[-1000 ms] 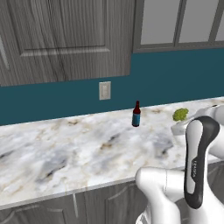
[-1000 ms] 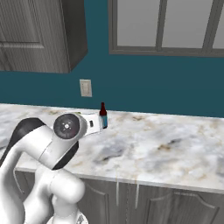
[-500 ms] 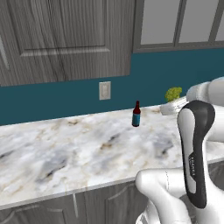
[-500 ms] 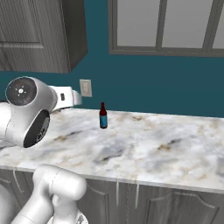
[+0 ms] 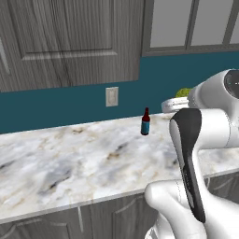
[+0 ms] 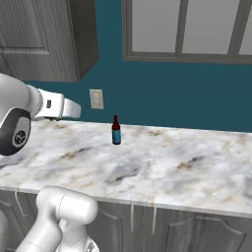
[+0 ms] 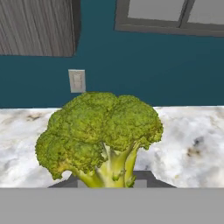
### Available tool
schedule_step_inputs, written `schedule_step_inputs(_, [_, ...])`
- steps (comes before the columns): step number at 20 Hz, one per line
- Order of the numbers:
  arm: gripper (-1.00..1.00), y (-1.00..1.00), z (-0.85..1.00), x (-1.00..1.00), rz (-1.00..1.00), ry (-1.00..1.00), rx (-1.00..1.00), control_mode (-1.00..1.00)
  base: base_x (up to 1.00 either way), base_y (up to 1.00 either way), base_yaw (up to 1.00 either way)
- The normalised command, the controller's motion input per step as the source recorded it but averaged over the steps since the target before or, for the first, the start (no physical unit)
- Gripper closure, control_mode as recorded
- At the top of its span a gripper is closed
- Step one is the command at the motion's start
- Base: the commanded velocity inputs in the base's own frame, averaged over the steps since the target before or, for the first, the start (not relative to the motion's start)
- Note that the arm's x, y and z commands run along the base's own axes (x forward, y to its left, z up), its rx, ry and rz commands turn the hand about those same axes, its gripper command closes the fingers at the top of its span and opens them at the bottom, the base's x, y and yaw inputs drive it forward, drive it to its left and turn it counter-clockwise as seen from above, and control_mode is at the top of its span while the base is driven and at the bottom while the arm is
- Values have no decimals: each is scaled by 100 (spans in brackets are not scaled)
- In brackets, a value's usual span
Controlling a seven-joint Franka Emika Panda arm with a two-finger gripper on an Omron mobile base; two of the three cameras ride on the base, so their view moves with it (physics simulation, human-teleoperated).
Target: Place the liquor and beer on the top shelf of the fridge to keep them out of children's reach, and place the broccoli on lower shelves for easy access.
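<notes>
A long marble worktop [image 5: 70, 163] ran across the room, pale with grey and brown veining. Behind it stood a deep teal wall [image 6: 197, 93], dark grey wood-grain cabinets [image 5: 70, 42] and a grey-paned window [image 6: 197, 27]. A white wall socket [image 5: 111, 96] sat on the teal wall just above the worktop.

The white robot arm [image 5: 205, 140] rose in front of the worktop, its forearm lifted clear of the marble.

The beer [image 6: 116, 131], a small dark bottle with a blue label band, stood upright on the worktop near the wall, below and a little to one side of the socket. Nothing touched it. Being glass, it would probably be stiff, smooth and breakable, with most of its weight low. The labelled body looked the safest place to grasp, rather than the thin neck.

The broccoli [image 7: 103, 131] was up in the air above the worktop, held in the hand [image 7: 114, 181]. From the camera on the hand it loomed large: a bushy yellow-green crown over a pale forked stalk. The hand was closed on the stalk at its base, though the fingertips themselves were mostly hidden behind it. From the left side, a little of the green crown [image 5: 183, 92] peeped out beside the arm's wrist. The floret looked light. Its crown would likely crumble if squeezed, so the firm stalk seemed the right place to hold it.
</notes>
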Motion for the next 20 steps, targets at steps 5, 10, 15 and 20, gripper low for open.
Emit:
schedule_step_inputs(5, [100,-11,-1,-3,-12,0,19,-100,0,0,0])
schedule_step_inputs(10, [100,-2,0,-24,0,1,1,-100,0,0,0])
schedule_step_inputs(15, [100,0,0,-38,0,5,0,-100,0,0,0])
schedule_step_inputs(20, [100,0,0,-27,0,5,0,100,-5,0,0])
